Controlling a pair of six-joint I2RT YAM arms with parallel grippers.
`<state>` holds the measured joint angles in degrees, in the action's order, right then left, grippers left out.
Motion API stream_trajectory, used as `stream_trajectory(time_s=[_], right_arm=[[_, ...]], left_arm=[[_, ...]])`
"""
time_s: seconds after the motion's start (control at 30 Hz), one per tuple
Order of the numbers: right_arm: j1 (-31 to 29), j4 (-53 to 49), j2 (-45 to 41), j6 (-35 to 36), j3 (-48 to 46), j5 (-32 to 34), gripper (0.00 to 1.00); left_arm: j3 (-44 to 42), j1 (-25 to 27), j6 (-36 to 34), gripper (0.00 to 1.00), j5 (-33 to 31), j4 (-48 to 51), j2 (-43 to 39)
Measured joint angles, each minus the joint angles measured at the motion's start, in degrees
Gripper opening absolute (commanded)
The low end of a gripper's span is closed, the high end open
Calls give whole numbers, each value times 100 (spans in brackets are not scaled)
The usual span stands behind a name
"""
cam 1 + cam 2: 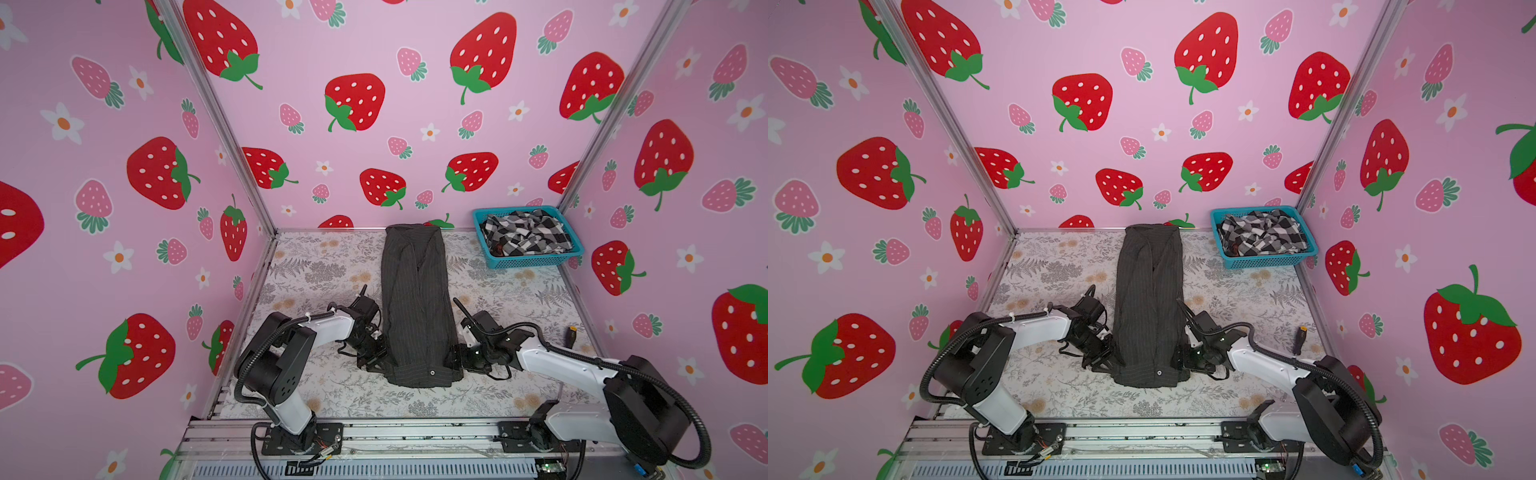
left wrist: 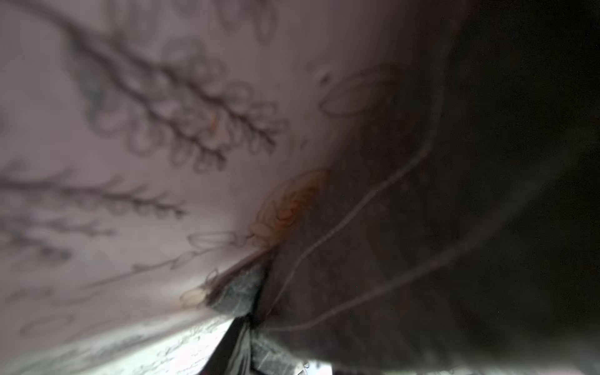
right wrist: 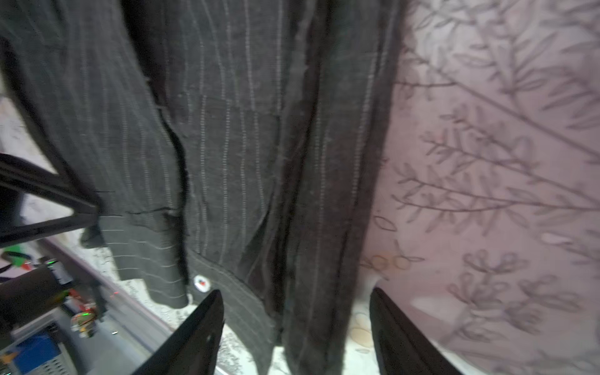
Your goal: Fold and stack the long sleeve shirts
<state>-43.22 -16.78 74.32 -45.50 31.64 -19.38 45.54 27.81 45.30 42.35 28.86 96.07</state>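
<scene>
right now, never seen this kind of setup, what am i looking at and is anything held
Two robot arms, each ending in a two-fingered gripper. Two pictures look down from above; two come from wrist cameras. On the flowered table lies a dark pinstriped shirt folded into a long strip; a checked shirt sits crumpled in a blue basket. The right gripper stands open astride the strip's edge. The left gripper is at the opposite edge; whether it grips is unclear.
</scene>
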Motion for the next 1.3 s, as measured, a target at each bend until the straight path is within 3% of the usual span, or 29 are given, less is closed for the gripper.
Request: stream_trajectory(time_s=[0.17, 0.43, 0.9, 1.3], right_arm=[[0, 247, 11, -127, -140, -223, 33], [0, 2, -203, -90, 205, -136, 1], [2, -411, -1051, -118, 688, 136, 0], [0, -343, -1384, -247, 380, 44, 0]], left_arm=[[-37, 0, 234, 1, 170, -258, 0], [352, -4, 507, 0, 181, -247, -424], [-52, -87, 1609, 0, 173, -601, -1370], [-201, -87, 1537, 0, -22, -289, -1692]])
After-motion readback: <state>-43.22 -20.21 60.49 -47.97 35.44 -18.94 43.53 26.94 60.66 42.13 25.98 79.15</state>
